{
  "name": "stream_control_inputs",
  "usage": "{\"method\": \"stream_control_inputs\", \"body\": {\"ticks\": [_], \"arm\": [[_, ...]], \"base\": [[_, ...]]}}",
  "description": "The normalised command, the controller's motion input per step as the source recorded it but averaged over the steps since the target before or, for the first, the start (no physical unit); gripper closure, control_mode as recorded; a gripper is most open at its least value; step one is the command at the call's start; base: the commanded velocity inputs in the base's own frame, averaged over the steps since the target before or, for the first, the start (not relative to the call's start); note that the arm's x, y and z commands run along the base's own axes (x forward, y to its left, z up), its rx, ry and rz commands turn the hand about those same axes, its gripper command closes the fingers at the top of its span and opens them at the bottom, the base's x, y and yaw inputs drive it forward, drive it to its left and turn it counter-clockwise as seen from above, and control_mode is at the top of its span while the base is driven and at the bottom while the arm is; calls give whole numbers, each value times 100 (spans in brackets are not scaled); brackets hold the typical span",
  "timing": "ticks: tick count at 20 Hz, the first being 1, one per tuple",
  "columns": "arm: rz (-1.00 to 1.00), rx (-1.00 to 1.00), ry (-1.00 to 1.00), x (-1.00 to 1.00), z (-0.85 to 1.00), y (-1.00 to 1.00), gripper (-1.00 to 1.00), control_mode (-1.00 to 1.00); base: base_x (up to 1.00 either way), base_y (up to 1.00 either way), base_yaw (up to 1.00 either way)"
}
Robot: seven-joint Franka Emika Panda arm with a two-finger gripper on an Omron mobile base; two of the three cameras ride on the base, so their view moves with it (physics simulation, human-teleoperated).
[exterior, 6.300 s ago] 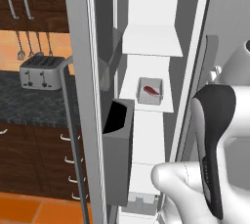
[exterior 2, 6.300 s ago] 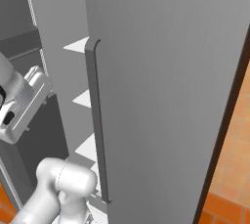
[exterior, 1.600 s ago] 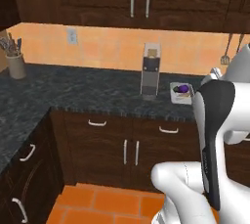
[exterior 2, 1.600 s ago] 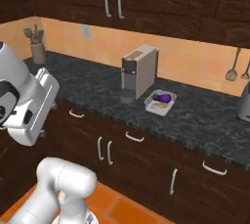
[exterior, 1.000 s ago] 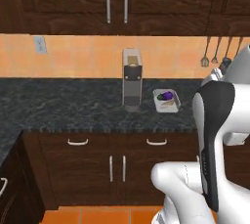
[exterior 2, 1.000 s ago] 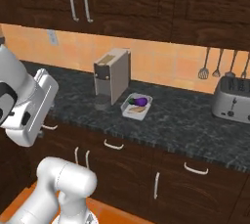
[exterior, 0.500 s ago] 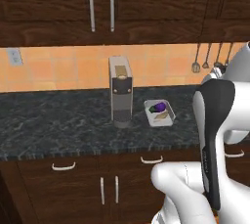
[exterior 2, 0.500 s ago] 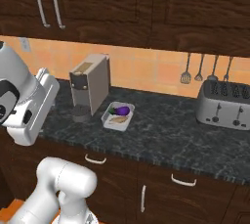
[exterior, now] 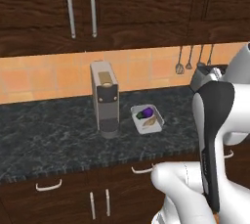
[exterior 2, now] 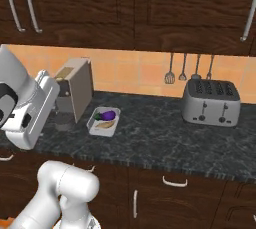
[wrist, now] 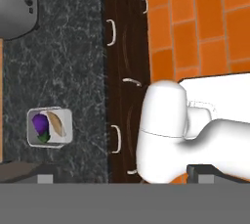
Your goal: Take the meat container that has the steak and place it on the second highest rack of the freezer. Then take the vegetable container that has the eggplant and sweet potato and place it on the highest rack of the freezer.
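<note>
The vegetable container (exterior: 147,119) is a small white tray on the dark stone counter (exterior: 49,135), just right of the coffee machine. In it lie the dark-purple eggplant (exterior: 144,113) and the tan sweet potato (exterior: 150,121). The right base view shows the same container (exterior 2: 103,121), eggplant (exterior 2: 106,116) and sweet potato (exterior 2: 102,124). My gripper (wrist: 124,176) hangs high above the floor in front of the cabinets, open and holding nothing. From there the container (wrist: 49,127) lies far off at the left. The freezer, its racks and the meat container with the steak are out of view.
A grey coffee machine (exterior: 105,98) stands beside the container. A silver toaster (exterior 2: 210,102) sits farther right, under hanging utensils (exterior 2: 182,68). Dark wall cabinets hang above the counter, and drawers with curved handles run below it.
The base has moved, so the whole counter scene slides left in both base views and the toaster comes in. The freezer seen earlier has left the picture. The gripper stays open.
</note>
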Motion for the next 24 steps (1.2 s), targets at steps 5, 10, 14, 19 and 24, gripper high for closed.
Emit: {"method": "stream_control_inputs", "body": {"ticks": [5, 10, 14, 19, 24], "arm": [[0, 0, 0, 0, 0, 0, -100, 100], [0, 0, 0, 0, 0, 0, -100, 100], [0, 0, 0, 0, 0, 0, -100, 100], [0, 0, 1, 6, -10, 32, -100, -100], [0, 0, 12, 47, -26, 100, -100, -100]], "base": [[26, -64, 0], [47, -34, 0], [43, -9, 0], [2, 6, 0], [0, 0, 0]]}}
